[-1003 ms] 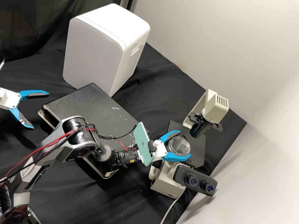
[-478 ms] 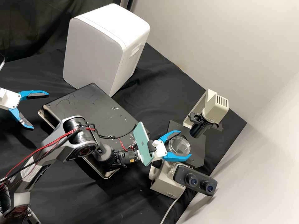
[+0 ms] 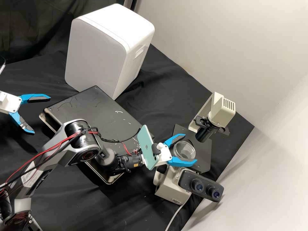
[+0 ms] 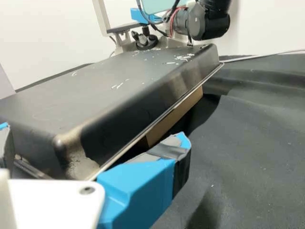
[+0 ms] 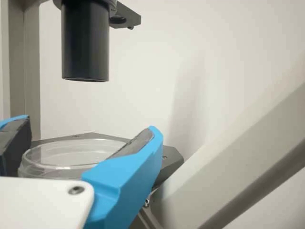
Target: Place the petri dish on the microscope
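the black bench (image 3: 179,86) is spreading across the high view. the white box (image 3: 106,48) is standing on it toward 11 o'clock from the middle. just in front of the box, a dark flat tray (image 3: 93,112) is lying near the centre, its top flecked with white; in the left wrist view the same tray (image 4: 109,109) is lying just beyond that gripper's blue finger (image 4: 143,191). the right arm (image 3: 77,147) is coming in from 8 o'clock and stretching over the tray's near corner toward the microscope (image 3: 170,186), which is sitting at 4 o'clock with its eyepieces (image 3: 205,187) facing the near edge. the left gripper (image 3: 40,113) is hanging at 9 o'clock, off the tray's far-left corner, its fingers spread wide apart and carrying nothing. the right gripper (image 3: 190,148) is reaching over the microscope's black stage (image 3: 203,154), its two blue fingers closing on opposite sides of the petri dish (image 3: 183,150). the clear dish is sitting level between them, toward 7 o'clock of the dark lens tube (image 3: 203,134) and not directly under it. in the right wrist view the dish (image 5: 71,152) is showing low over the stage with the tube (image 5: 86,40) hanging above and behind it; its underside is hidden by the gripper, so it may be resting on the stage or hanging just clear of it.
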Controlling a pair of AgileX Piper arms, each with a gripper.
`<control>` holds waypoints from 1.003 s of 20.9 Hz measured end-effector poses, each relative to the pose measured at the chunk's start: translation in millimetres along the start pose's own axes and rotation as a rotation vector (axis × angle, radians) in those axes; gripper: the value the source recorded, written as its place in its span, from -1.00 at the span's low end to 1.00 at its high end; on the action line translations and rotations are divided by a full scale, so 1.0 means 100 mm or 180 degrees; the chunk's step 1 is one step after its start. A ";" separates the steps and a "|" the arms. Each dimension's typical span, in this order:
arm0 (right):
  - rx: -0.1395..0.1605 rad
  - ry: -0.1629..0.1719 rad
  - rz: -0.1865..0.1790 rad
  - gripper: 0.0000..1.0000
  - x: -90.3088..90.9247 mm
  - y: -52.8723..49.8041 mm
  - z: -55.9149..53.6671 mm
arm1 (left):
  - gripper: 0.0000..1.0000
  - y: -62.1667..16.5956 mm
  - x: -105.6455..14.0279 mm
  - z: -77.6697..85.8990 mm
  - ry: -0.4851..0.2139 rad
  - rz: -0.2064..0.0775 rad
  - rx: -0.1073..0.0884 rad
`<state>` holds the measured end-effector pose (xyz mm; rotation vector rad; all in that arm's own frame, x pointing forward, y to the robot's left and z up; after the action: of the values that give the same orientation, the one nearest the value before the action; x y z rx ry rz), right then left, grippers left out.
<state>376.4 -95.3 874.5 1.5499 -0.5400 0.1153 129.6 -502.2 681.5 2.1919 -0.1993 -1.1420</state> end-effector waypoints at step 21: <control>-0.0101 0.0055 -0.0095 1.00 0.00 -0.02 -0.01 | 1.00 -0.009 0.00 -0.02 0.0058 -0.0013 -0.0028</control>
<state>377.5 -94.0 872.8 1.5242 -0.5026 0.0970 130.9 -500.9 681.4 2.1952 -0.1816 -1.1226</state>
